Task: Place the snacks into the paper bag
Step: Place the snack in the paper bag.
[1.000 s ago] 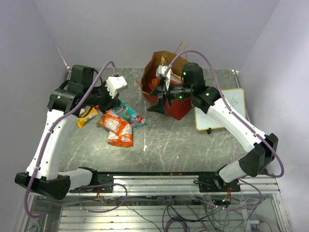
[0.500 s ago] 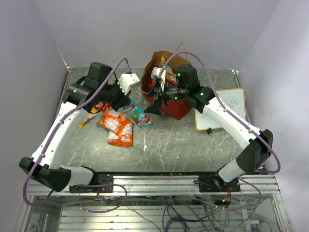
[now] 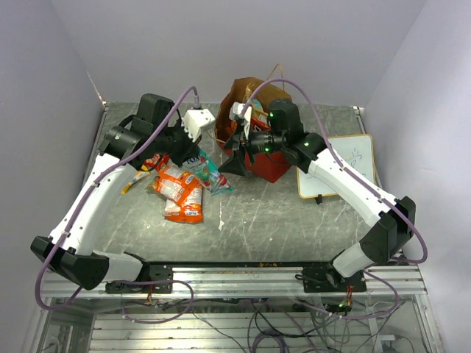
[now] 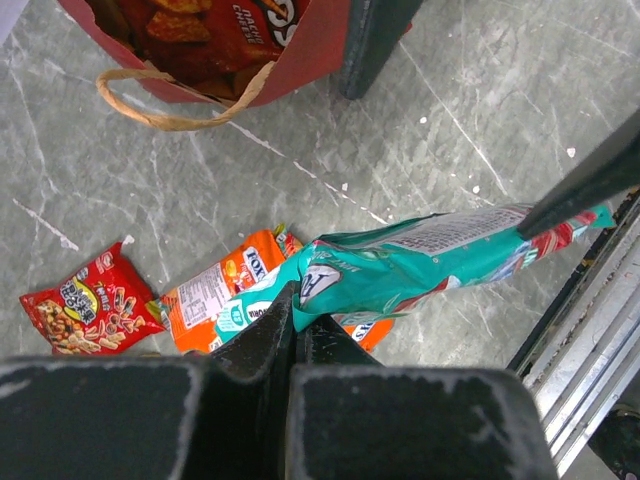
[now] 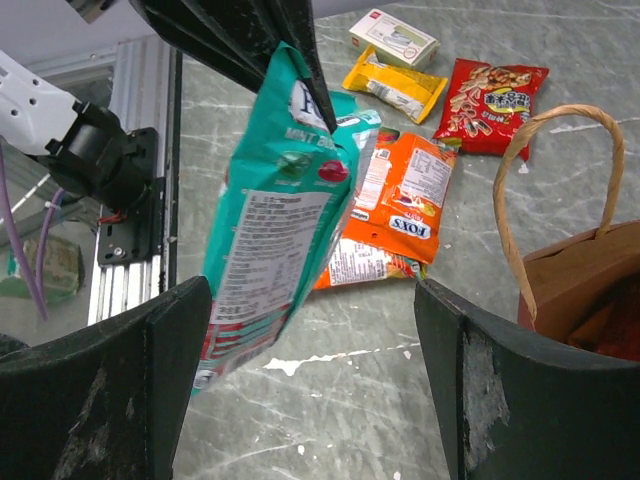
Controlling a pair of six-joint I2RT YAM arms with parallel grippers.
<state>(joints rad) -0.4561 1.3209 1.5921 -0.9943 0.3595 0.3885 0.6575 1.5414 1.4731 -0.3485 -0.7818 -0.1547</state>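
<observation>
My left gripper (image 3: 193, 157) (image 4: 298, 302) is shut on the corner of a teal-white snack packet (image 3: 212, 175) (image 4: 430, 262) and holds it above the table. The packet hangs in the right wrist view (image 5: 275, 215). My right gripper (image 3: 234, 152) (image 5: 312, 290) is wide open in front of the paper bag (image 3: 271, 168), with the packet's free end by its left finger (image 5: 150, 350). The red bag stands upright with chip bags inside (image 4: 315, 55). Orange packets (image 3: 179, 193) (image 5: 405, 205), a red packet (image 4: 85, 310) (image 5: 497, 95) and a yellow packet (image 5: 393, 85) lie on the table.
A wood-framed whiteboard (image 3: 335, 165) lies right of the bag. A small white box (image 5: 393, 38) lies beyond the yellow packet. The bag's twisted handles (image 4: 175, 115) (image 5: 545, 170) stick out toward the packets. The metal rail (image 3: 243, 276) runs along the near edge.
My left arm has swung right toward the bag, carrying the teal-white packet along. My right gripper has shifted slightly left and stays open.
</observation>
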